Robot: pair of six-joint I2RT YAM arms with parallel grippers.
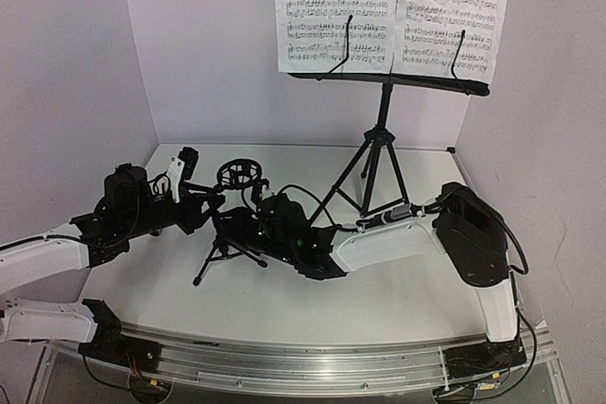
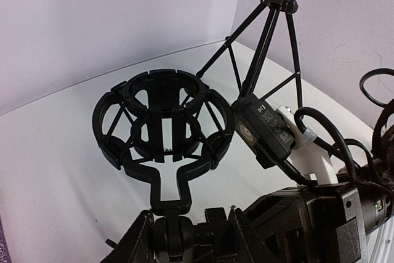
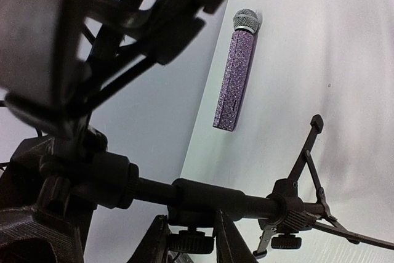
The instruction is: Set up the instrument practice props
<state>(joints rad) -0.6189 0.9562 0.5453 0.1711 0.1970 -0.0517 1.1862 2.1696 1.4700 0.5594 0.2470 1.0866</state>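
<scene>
The small black mic stand (image 1: 227, 238) stands left of centre, its ring holder (image 1: 239, 174) on top and empty. My left gripper (image 2: 191, 238) is shut on the swivel joint just under the ring holder (image 2: 163, 118). My right gripper (image 3: 191, 238) has its fingers closed against the clamp collar on the stand's pole (image 3: 246, 201). The glittery purple microphone (image 3: 236, 72) lies flat on the table beyond the pole; in the top view it is hidden. At the back right the tall music stand (image 1: 379, 153) is upright, with two sheet-music pages (image 1: 333, 7) (image 1: 453, 7) on its tray (image 1: 398, 80).
White walls (image 1: 227, 54) close in the back and sides. The music stand's tripod legs (image 2: 265, 41) spread just behind the mic stand. Cables (image 2: 335, 146) loop off the right wrist. An aluminium rail (image 1: 312, 361) runs along the near edge.
</scene>
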